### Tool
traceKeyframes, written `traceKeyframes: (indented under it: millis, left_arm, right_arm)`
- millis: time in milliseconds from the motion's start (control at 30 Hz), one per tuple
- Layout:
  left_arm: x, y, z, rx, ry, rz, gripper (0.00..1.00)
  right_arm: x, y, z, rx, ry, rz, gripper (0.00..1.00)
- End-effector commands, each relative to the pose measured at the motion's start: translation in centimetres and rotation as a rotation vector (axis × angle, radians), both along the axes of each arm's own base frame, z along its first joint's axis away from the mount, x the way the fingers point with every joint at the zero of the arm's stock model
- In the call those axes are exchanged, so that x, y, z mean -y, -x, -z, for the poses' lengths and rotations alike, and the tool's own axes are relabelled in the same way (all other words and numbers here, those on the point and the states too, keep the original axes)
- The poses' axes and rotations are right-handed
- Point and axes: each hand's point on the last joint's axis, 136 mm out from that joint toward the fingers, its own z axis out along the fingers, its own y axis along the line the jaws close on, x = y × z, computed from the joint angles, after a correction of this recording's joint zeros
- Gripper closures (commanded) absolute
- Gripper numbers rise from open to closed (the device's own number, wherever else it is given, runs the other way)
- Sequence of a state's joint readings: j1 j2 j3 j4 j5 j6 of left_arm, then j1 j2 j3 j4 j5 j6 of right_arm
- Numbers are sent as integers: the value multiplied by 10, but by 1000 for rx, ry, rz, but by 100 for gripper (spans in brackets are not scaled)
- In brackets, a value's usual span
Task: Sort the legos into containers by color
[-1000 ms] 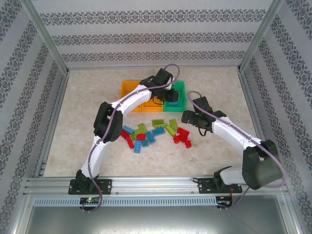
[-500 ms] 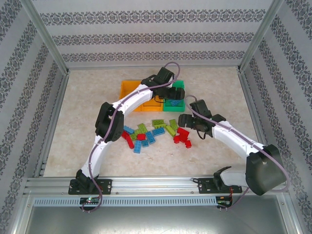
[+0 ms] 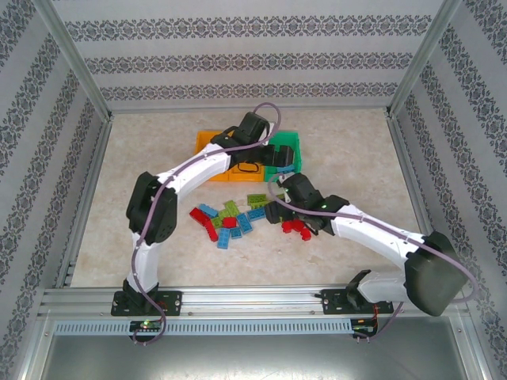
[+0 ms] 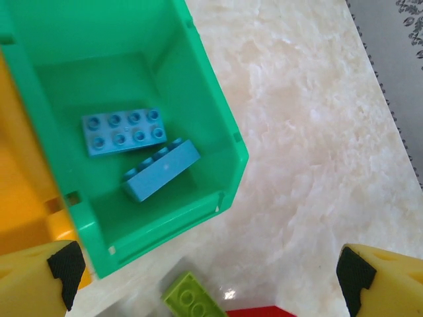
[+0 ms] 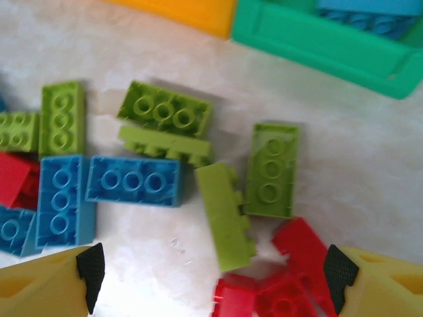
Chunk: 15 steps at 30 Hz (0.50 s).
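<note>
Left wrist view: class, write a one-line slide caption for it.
Two blue legos lie in the green bin below the left gripper, jaws wide open; a lime lego waits outside.

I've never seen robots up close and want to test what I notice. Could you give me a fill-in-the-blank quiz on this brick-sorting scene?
1. Inside the green bin lie ___ blue bricks.
2. The left gripper hangs above that bin with its jaws ___.
3. The right gripper hovers over loose bricks coloured blue, lime green and ___.

Missing words: two; open; red.
</note>
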State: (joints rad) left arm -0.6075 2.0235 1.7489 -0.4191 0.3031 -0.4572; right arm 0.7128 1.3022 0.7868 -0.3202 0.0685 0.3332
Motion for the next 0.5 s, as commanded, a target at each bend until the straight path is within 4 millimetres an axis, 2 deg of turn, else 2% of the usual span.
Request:
traceKeyframes:
  millis: [0,233,367,467]
  left_arm:
    - [-18,-4,-28,160,-47,-34,0]
    - [-62,7,-23,215,-144,-122,1]
    - [-82,11,-19,205,-109,-169,1]
    - [-94,15,-16,194,-104,-190,1]
  right_arm:
    - [-26,12,7,-8,37,-82,13]
    - [-63,37,35,-84,70,-153,15]
    - [-81,43,45,-102,89,-186,15]
    - [-85,42,55,-114,112,-183,16]
